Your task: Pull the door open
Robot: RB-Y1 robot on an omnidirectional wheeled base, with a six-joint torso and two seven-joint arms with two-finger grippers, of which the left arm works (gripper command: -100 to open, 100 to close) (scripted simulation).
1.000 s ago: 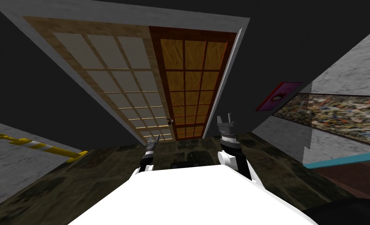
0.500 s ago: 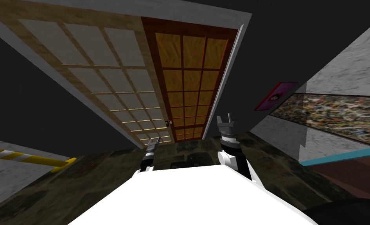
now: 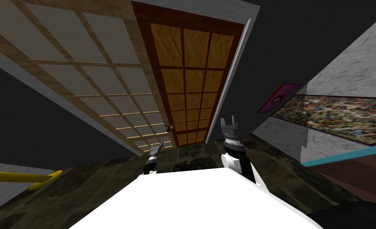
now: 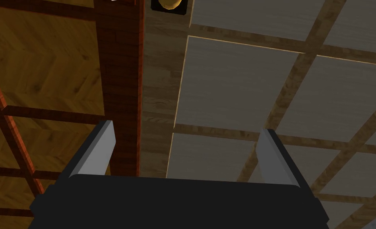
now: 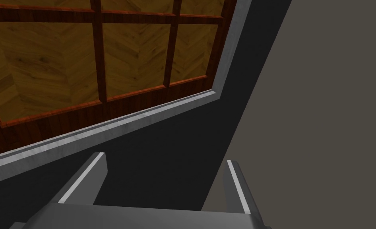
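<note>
Left gripper [image 4: 186,129], fingers spread, faces seam between pale grid-paned wooden door leaf [image 4: 239,87] and red-brown amber-panelled leaf [image 4: 44,79]. Round brass knob [image 4: 170,4] beyond fingertips, apart. Best: centre knob between fingers before closing. Right gripper [image 5: 164,159] spread, idle beside grey frame [image 5: 103,128].

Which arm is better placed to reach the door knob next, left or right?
Left, likely. The left end effector, open, faces the pale stile with the gold knob ahead. The right end effector points at the grey frame corner, away from the knob.
</note>
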